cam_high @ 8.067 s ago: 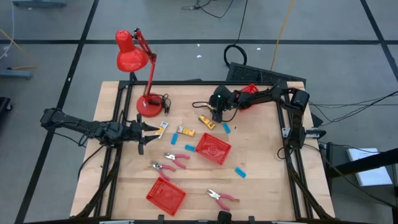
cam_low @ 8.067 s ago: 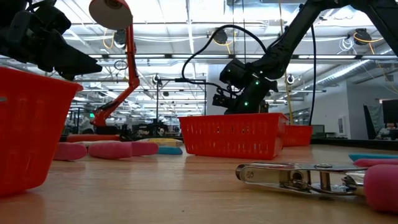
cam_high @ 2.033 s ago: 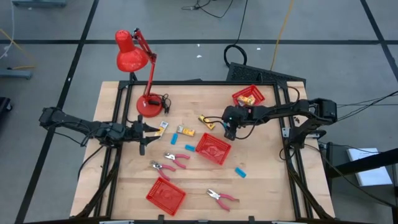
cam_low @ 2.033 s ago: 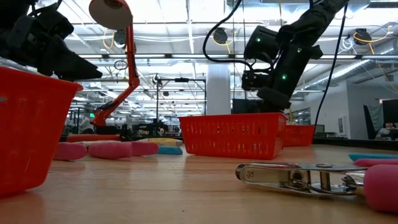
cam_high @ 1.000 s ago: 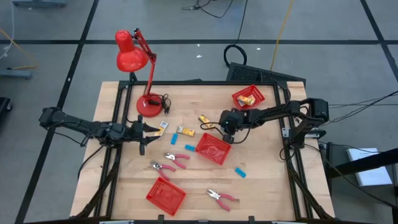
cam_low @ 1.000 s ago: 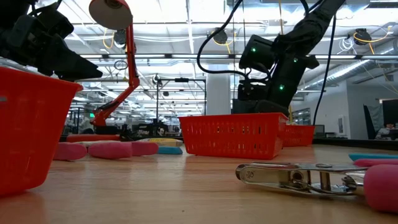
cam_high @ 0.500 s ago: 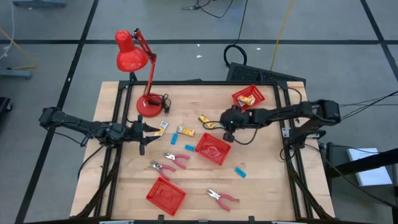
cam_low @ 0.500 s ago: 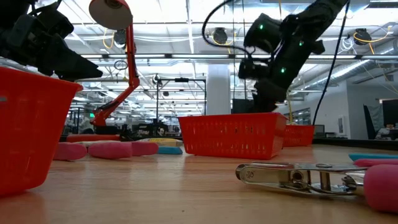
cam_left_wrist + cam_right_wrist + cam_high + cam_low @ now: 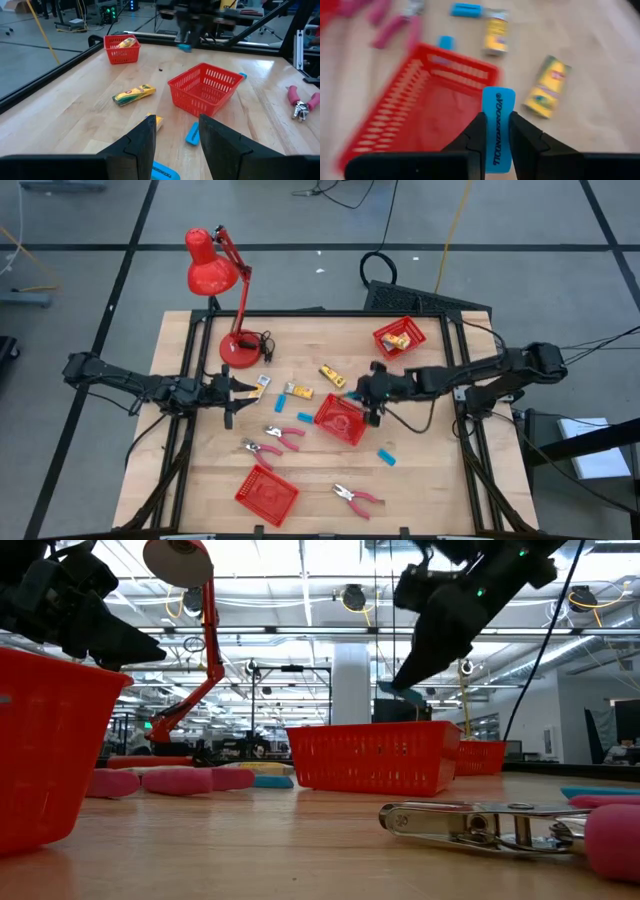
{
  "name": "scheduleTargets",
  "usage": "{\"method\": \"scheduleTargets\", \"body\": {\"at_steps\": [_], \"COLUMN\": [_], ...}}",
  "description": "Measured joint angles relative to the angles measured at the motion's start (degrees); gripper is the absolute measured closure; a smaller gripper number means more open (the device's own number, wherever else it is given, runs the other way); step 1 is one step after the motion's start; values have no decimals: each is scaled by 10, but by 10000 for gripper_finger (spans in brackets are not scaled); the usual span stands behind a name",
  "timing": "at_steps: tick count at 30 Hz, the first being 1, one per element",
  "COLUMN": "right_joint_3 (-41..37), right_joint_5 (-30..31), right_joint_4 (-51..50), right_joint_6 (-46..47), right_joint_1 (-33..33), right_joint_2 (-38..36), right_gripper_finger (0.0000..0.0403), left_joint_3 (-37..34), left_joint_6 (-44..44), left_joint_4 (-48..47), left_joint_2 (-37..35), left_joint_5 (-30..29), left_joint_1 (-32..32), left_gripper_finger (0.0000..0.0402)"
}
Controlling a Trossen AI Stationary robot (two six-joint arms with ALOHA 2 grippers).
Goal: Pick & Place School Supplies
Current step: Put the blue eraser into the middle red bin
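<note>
My right gripper (image 9: 362,393) is shut on a blue block (image 9: 497,107) and hangs over the far rim of the middle red basket (image 9: 342,420). In the low view the block (image 9: 400,692) shows well above the basket's rim (image 9: 375,730). My left gripper (image 9: 235,387) waits open at the table's left, well above the wood, with a yellow packet (image 9: 262,382) just ahead of it. Other blue blocks (image 9: 305,418), yellow packets (image 9: 332,376) and pink-handled pliers (image 9: 285,433) lie flat on the table. My right gripper pinches the blue block's two long sides (image 9: 493,150) between its two fingers. The fingers lie along the block, whose free end sticks out past the fingertips. They slant down from the table's right. The block is lifted clear, above the basket.
A far-right basket (image 9: 400,336) holds yellow packets, and a third basket (image 9: 266,494) stands near the front edge. A red desk lamp (image 9: 225,280) stands at the far left. More pliers (image 9: 355,497) and a blue block (image 9: 386,457) lie toward the front.
My right gripper has risen with the blue block and gone toward the table's near edge, from beside the middle basket's far side to over its far rim. The block now hangs clear above the basket.
</note>
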Motion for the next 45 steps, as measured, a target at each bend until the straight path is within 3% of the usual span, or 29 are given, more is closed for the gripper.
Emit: {"method": "scheduleTargets", "body": {"at_steps": [8, 20, 22, 28, 31, 37, 45], "right_joint_3": [2, 2, 2, 2, 2, 2, 4], "right_joint_5": [-42, -58, -55, -42, -41, -39, 56], "right_joint_4": [74, 78, 81, 80, 80, 64, -56], "right_joint_6": [45, 60, 63, 63, 58, 75, 149], "right_joint_1": [65, 61, 60, 60, 60, 65, 128], "right_joint_2": [37, 103, 103, 103, 103, 95, 31], "right_gripper_finger": [358, 358, 339, 214, 177, 176, 190], "left_joint_3": [0, 0, 0, 0, 0, 0, 0], "left_joint_6": [-2, -6, -6, -6, -6, -7, -6], "left_joint_4": [0, 0, 0, 0, 0, -1, -5], "left_joint_2": [0, 0, 0, 0, 0, 0, 3], "left_joint_5": [0, 0, 0, 0, 0, 0, 2], "left_joint_1": [0, 0, 0, 0, 0, 0, 0], "left_gripper_finger": [250, 250, 250, 250, 250, 250, 250]}}
